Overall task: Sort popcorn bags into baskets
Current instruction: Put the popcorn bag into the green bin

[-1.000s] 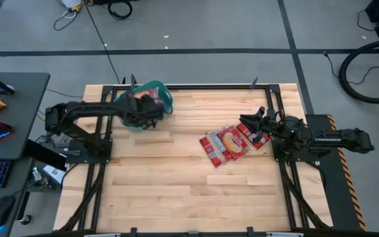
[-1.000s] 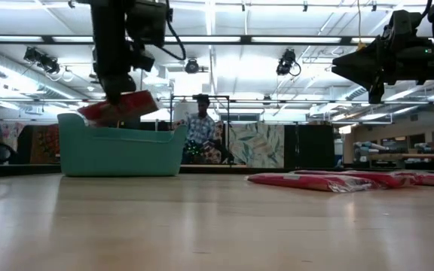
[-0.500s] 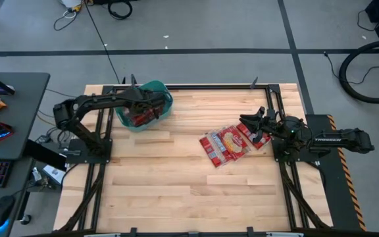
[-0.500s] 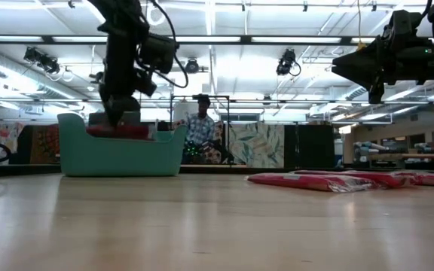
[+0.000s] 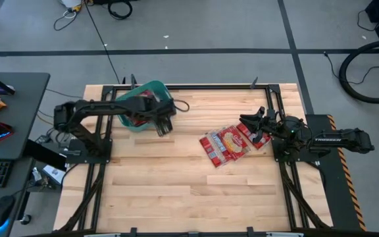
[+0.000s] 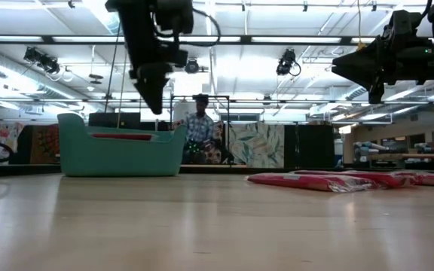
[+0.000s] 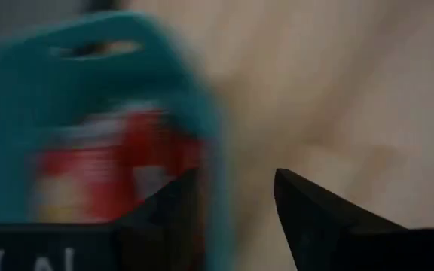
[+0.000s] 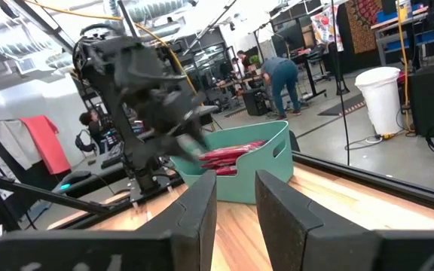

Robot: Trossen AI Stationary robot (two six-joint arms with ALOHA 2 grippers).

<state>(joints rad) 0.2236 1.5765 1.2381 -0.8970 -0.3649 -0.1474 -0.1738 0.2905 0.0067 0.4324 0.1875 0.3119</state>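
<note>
- Several popcorn bags (image 5: 227,145) lie in an overlapping pile on the right half of the table (image 5: 176,184), well apart from the basket (image 5: 151,90); these are judged to be what is left to sort.
- At least one red bag (image 6: 123,136) already lies inside the teal basket at the far left, its edge level with the rim in the low view; how many lie there cannot be told.
- Left gripper (image 5: 164,126) hangs above the table just beside the basket's near right corner, fingers spread and holding nothing.
- Right gripper (image 5: 254,125) waits at the far right edge of the pile, raised above it; its fingers stand slightly apart with nothing between them.
- Judged progress: partly done, with some of the visible bags not yet in the basket.
</note>
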